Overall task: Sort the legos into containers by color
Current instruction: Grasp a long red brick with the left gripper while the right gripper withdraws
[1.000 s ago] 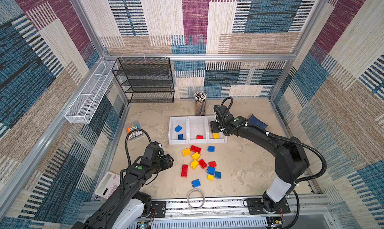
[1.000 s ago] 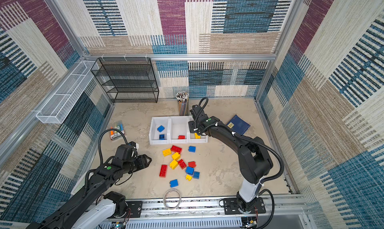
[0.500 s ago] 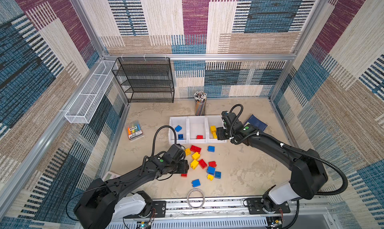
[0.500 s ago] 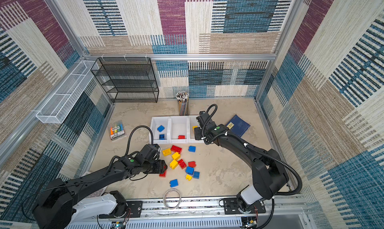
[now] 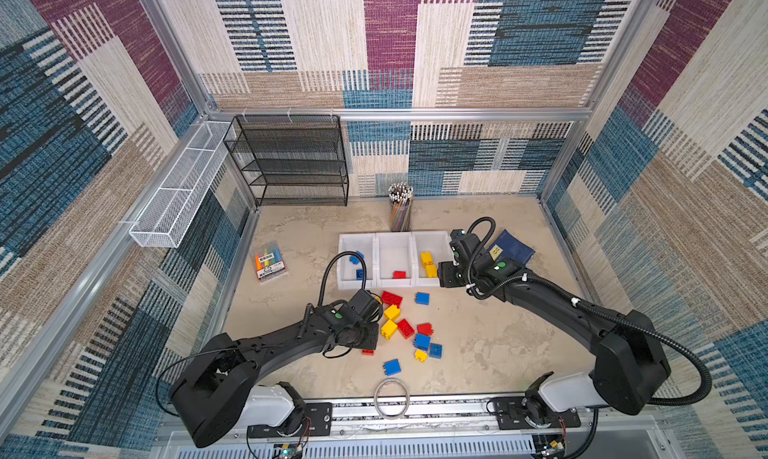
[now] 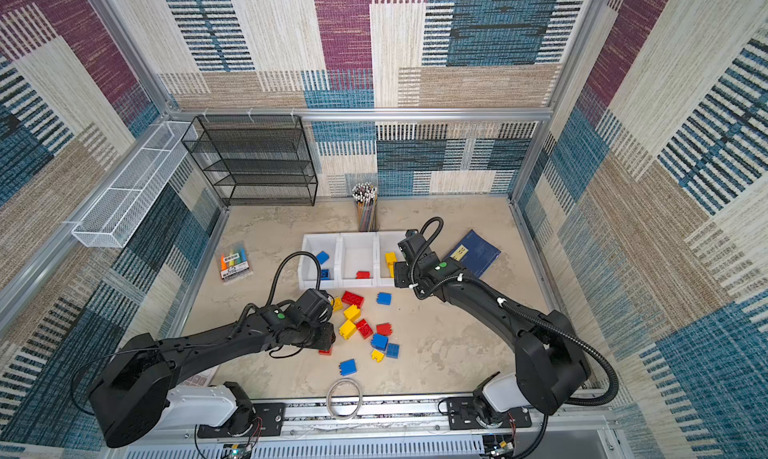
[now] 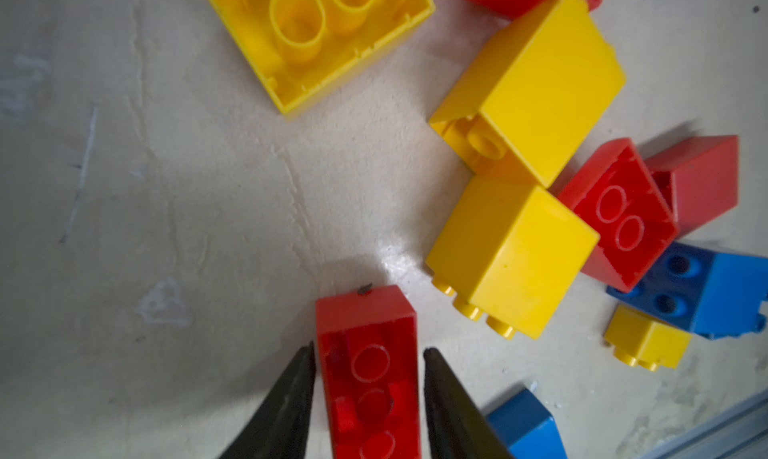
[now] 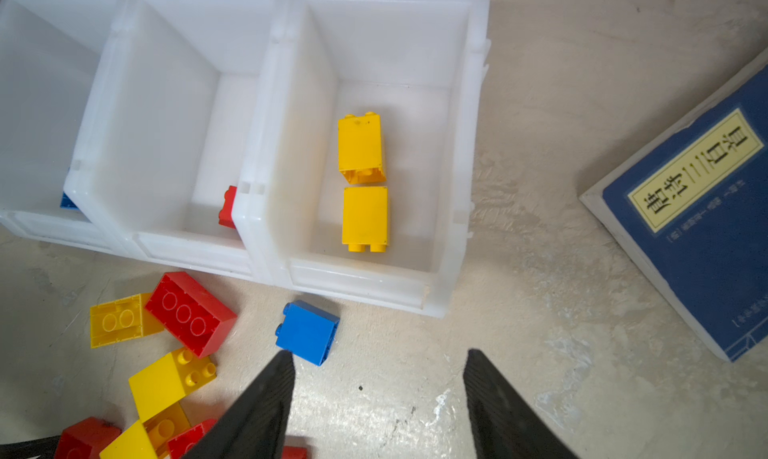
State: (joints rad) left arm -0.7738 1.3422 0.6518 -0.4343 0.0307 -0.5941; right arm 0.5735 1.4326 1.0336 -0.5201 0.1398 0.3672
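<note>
In the left wrist view my left gripper is closing on a long red lego that lies studs-down on the floor, one finger on each long side. In both top views that arm hides all but the brick's end. Loose red, yellow and blue legos lie just beside it. The three white containers stand in a row: blue bricks in the left one, a red one in the middle, two yellow ones in the right one. My right gripper hangs open and empty over the floor before the right container, next to a blue lego.
A blue book lies right of the containers and a pencil cup stands behind them. A highlighter pack lies at the left. A black mesh rack and a white wire basket line the back left. A cable ring lies at the front edge.
My left arm swung from the left side over to the pile and its jaws are closing round the red lego. My right gripper drew back from the right container, where a second yellow brick now lies.
</note>
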